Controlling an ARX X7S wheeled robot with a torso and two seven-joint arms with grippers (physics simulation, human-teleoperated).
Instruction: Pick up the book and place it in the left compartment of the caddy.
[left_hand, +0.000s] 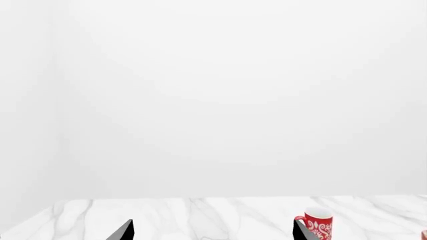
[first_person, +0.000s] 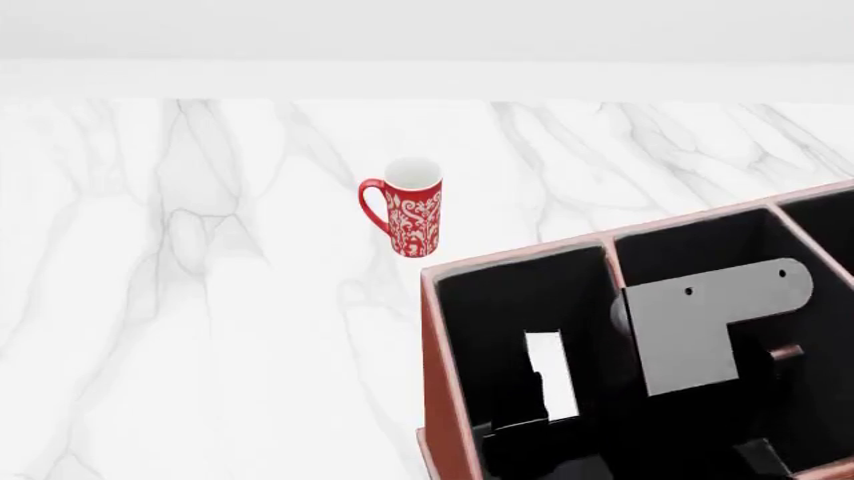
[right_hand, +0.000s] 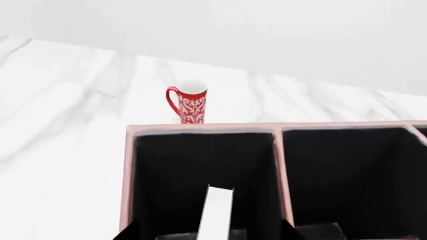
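- As far as we can judge, the book (right_hand: 217, 212) already stands in the left compartment (first_person: 514, 310) of the caddy (first_person: 434, 380), white page edges upward; only release and withdrawal remain
- We cannot tell whether our right pincer (first_person: 534, 440) grips it; our left pincer (left_hand: 207, 232) looks spread, empty
- Glossy red mug (first_person: 411, 215) sits on the marble bench (first_person: 200, 300); caddy is matte black inside

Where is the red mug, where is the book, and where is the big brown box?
red mug (first_person: 414, 222), head view, on its patterned side.
book (right_hand: 217, 212), right wrist view, on its white page edge.
caddy (first_person: 434, 370), head view, on its reddish left wall.
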